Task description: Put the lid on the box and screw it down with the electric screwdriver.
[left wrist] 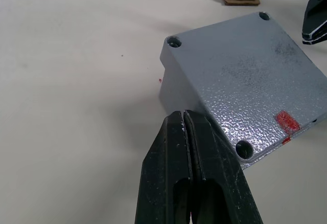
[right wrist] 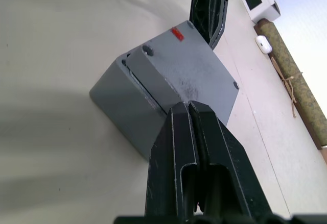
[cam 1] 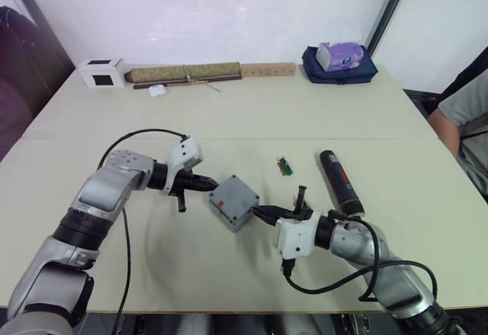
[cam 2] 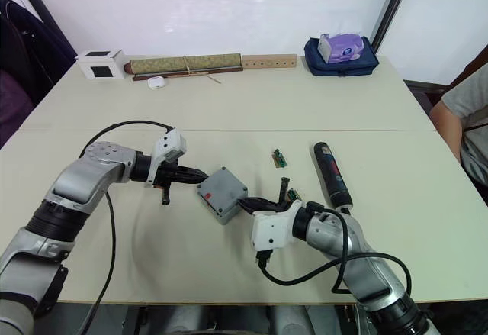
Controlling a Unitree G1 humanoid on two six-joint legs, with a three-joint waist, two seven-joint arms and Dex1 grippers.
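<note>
Both sets of jaws are pressed together and empty: the left gripper [cam 1: 204,185] noses against one edge of the lid [left wrist: 245,81], the right gripper [cam 1: 263,214] against the opposite edge. In the right wrist view the lid sits slightly askew on the box [right wrist: 120,94], overhanging one corner. The electric screwdriver [cam 1: 340,181] lies on the desk [cam 1: 252,106] just beside the right arm, its long axis running away from the robot, so that arm seems nearer. A small green circuit board [cam 1: 284,166] lies between box and screwdriver.
</note>
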